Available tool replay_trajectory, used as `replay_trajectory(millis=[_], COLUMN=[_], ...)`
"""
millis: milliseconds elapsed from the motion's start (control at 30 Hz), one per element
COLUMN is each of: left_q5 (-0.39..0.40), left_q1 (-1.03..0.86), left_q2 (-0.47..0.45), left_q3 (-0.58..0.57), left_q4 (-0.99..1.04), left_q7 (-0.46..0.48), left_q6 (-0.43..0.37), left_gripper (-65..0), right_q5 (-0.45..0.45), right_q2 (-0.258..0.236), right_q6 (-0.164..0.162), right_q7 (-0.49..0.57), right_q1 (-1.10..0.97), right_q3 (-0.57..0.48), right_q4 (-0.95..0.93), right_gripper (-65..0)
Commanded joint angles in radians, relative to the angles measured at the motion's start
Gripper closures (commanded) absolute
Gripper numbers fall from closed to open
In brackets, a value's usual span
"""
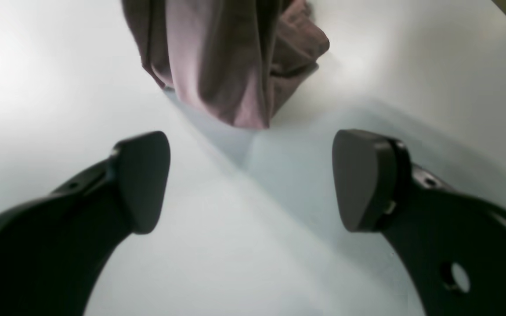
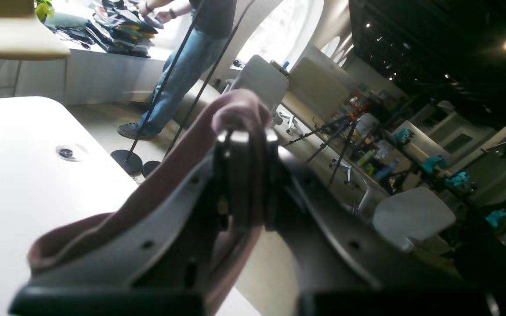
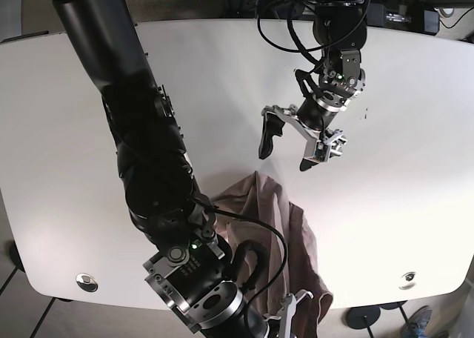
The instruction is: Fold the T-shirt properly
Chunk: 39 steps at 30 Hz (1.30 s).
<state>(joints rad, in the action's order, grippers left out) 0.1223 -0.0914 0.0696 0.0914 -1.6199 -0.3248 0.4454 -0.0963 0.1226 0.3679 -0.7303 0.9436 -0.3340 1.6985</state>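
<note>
The mauve T-shirt hangs bunched near the table's front edge, pulled up from below. My right gripper is shut on a fold of it. In the right wrist view the cloth wraps over the closed fingertips of that gripper. My left gripper is open and empty, hovering over the table just beyond the shirt's far end. In the left wrist view its two pads stand wide apart, and the shirt lies ahead of them without touching.
The white table has round grommets at the front left and front right. The right arm's thick black body crosses the left half. A person, tripods and chairs stand beyond the table's edge.
</note>
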Motion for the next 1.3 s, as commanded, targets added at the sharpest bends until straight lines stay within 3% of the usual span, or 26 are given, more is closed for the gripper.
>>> replay_trajectory(millis=[33, 200, 267, 400, 600, 833, 1000, 1067, 1133, 1300], left_q5=[0.009, 0.014, 0.012, 0.012, 0.014, 0.012, 0.012, 0.01, 0.014, 0.015], left_q1=[0.048, 0.163, 0.204, 0.247, 0.256, 0.362, 0.437, 0.467, 0.511, 0.537], left_q2=[0.009, 0.023, 0.045, 0.045, 0.048, 0.048, 0.049, 0.049, 0.049, 0.063], left_q3=[-0.015, -0.078, -0.083, -0.132, -0.229, -0.37, -0.44, -0.473, -0.508, -0.505], left_q4=[0.043, 0.238, 0.295, 0.379, 0.416, 0.64, 0.809, 0.884, 0.979, 1.03], left_q7=[0.019, 0.025, 0.083, 0.149, 0.241, 0.431, 0.566, 0.648, 0.726, 0.746], left_q6=[0.003, -0.017, -0.098, -0.173, -0.214, -0.46, -0.532, -0.575, -0.584, -0.584], left_gripper=[-54.6, -54.2, -54.6, -54.6, -54.7, -54.3, -53.6, -45.7, -30.7, -2.4], right_q5=[0.002, 0.002, 0.002, 0.011, 0.013, 0.013, 0.013, 0.013, 0.013, 0.005], right_q2=[0.007, 0.007, 0.007, 0.007, 0.009, 0.01, 0.01, 0.01, 0.009, 0.007], right_q6=[-0.01, -0.011, -0.013, -0.011, -0.01, -0.01, -0.01, -0.01, -0.01, -0.01], right_q7=[0.035, 0.035, 0.035, 0.035, 0.041, 0.041, 0.041, 0.041, 0.041, 0.038], right_q1=[0.051, 0.107, 0.148, 0.202, 0.213, 0.213, 0.211, 0.211, 0.211, 0.208], right_q3=[0.005, 0.006, 0.022, 0.074, 0.086, 0.088, 0.089, 0.089, 0.089, 0.089], right_q4=[0.012, -0.007, -0.011, -0.062, -0.085, -0.088, -0.088, -0.088, -0.087, -0.085], right_gripper=[-1.7, -1.7, -1.7, -1.9, -1.9, -1.9, -1.9, -1.9, -1.9, -1.9])
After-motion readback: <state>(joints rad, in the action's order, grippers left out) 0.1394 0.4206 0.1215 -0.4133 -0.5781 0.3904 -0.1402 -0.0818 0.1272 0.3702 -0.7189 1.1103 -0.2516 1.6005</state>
